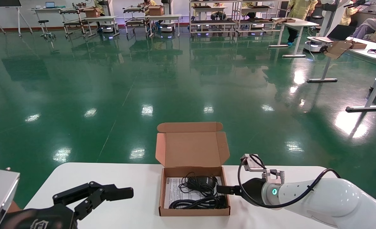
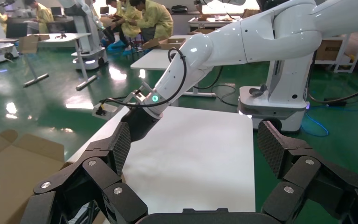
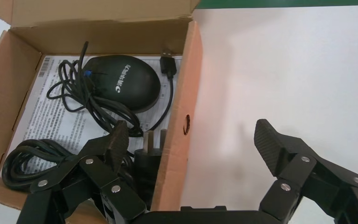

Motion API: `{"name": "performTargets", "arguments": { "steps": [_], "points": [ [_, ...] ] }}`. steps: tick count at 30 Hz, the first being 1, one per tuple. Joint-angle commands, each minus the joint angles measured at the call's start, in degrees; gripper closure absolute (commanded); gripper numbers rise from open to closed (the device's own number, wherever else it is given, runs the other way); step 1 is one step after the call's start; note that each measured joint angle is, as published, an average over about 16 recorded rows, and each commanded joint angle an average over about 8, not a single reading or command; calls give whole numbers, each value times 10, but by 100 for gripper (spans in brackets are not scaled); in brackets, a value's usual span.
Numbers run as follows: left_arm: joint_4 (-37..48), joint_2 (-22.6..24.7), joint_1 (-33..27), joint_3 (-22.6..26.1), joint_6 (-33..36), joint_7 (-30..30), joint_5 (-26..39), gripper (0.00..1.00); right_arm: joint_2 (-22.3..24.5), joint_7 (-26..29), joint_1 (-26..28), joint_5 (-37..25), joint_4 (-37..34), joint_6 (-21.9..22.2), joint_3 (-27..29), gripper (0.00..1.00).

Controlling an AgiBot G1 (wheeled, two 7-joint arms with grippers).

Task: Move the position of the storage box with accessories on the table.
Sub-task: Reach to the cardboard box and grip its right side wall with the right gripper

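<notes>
Centrally on the desk (image 1: 111,178), near its far edge: storage box (image 1: 194,212), lid raised and leaning away from the robot, tuck flap uppermost. Long axis of the tray runs left to right; the hinge is on the far side.

Contents, head view: black cables (image 1: 194,202) on a printed sheet (image 1: 173,190). Right wrist view adds what the head view leaves unclear: a black mouse (image 3: 121,84), a USB plug (image 3: 168,64), a two-pin adapter (image 3: 149,158).

Right hand (image 1: 224,190): spread wide, straddling the box's right wall (image 3: 182,126), one finger (image 3: 116,144) inside, one (image 3: 272,144) outside over bare desk.

Left hand (image 1: 111,194): wide open, hovering left of the box, well apart. Left wrist view alone shows the right arm (image 2: 242,42) from the side.
</notes>
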Motion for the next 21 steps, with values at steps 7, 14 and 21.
{"name": "performTargets", "arguments": {
  "steps": [7,14,21],
  "points": [
    [0,0,0,0,0,0,0,0,1,1,-2,12,0,1,-9,100],
    [0,0,0,0,0,0,0,0,0,1,-4,22,3,-2,-17,100],
    [0,0,0,0,0,0,0,0,1,1,-2,29,1,-3,-26,100]
  ]
}}
